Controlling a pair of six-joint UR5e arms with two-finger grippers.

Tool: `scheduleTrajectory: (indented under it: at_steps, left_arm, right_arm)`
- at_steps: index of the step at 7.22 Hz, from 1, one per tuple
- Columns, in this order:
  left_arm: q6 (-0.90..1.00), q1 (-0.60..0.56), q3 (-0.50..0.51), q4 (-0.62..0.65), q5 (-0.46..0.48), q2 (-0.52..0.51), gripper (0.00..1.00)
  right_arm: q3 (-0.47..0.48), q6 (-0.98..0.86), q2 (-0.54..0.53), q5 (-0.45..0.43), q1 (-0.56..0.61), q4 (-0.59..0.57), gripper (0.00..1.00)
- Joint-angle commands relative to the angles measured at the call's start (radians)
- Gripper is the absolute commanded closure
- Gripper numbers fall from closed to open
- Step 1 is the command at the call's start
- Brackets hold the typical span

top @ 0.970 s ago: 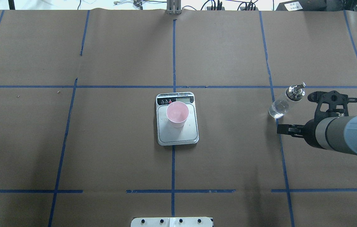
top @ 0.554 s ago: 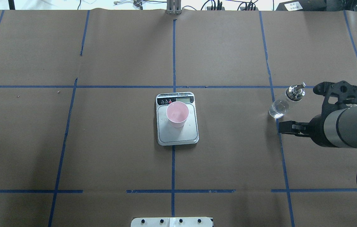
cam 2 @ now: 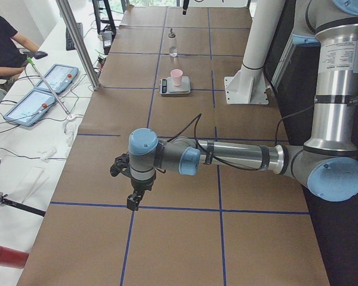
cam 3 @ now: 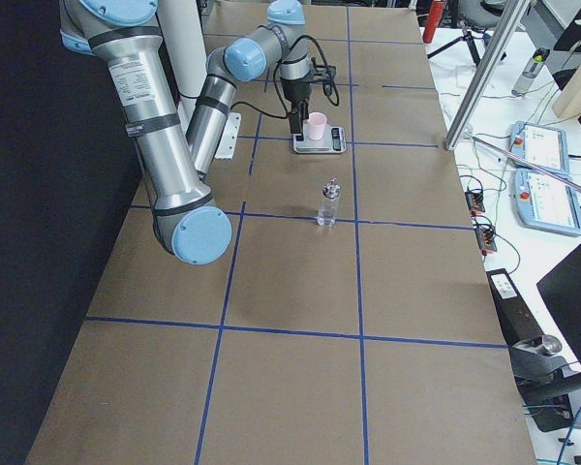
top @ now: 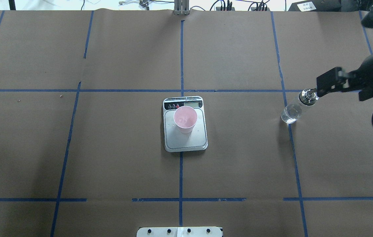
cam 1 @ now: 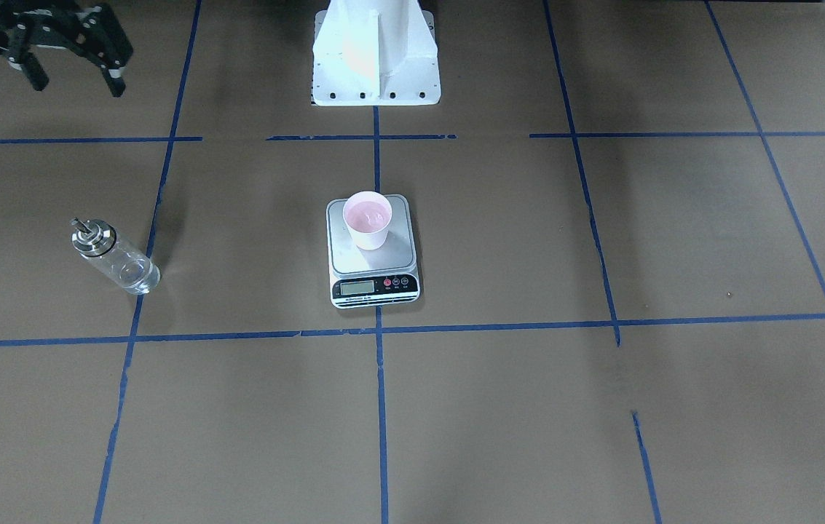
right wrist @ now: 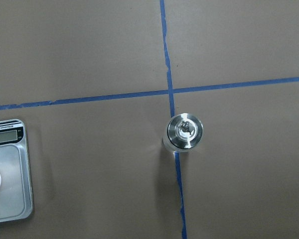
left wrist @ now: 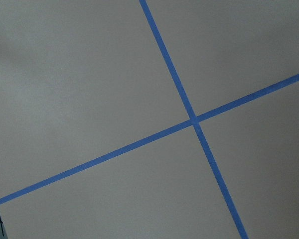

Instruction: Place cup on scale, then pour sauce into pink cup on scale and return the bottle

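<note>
Bottle [top: 296, 108] stands upright at the overhead frame's right, long axis vertical, roughly under the raised right gripper [cam 1: 79, 89], whose jaws are spread and empty; that arm is far nearer. Left gripper [cam 2: 133, 199]: empty, above the table; cannot tell whether open or closed. Cup [top: 185, 119] sits on the scale [top: 186, 143], centre frame, contents unclear

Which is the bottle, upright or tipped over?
Upright: the bottle stands on its base, spout on top; the right wrist view looks down onto its collar.
</note>
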Motion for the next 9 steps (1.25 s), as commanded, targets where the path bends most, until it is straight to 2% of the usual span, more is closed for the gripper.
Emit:
scheduleTrajectory:
  at_steps: [1, 3, 4, 6, 7, 8, 9]
  left_arm:
    - [-0.003, 0.000, -0.022, 0.004, 0.001, 0.004, 0.00]
    - [-0.005, 0.000, -0.031, 0.007, 0.003, 0.002, 0.00]
    - [-0.005, 0.000, -0.030, 0.007, 0.003, 0.002, 0.00]
    - [0.000, 0.000, -0.022, 0.010, 0.001, 0.008, 0.00]
    - [0.001, 0.000, -0.019, 0.013, 0.000, 0.011, 0.00]
    - [0.001, 0.000, -0.017, 0.034, -0.002, 0.027, 0.00]
    - [0.001, -0.002, -0.020, 0.100, -0.019, 0.025, 0.00]
  right_arm:
    - [-0.144, -0.358, 0.014, 0.176, 0.260, -0.029, 0.00]
    - [-0.282, -0.607, 0.005, 0.203, 0.390, -0.018, 0.00]
    - [-0.373, -0.787, -0.021, 0.265, 0.461, -0.018, 0.00]
    - [-0.487, -1.064, -0.081, 0.275, 0.533, -0.017, 0.00]
    - [-0.539, -1.146, -0.132, 0.275, 0.558, 0.052, 0.00]
    - [-0.573, -1.148, -0.235, 0.278, 0.561, 0.197, 0.00]
    - [-0.622, -1.142, -0.309, 0.264, 0.560, 0.397, 0.00]
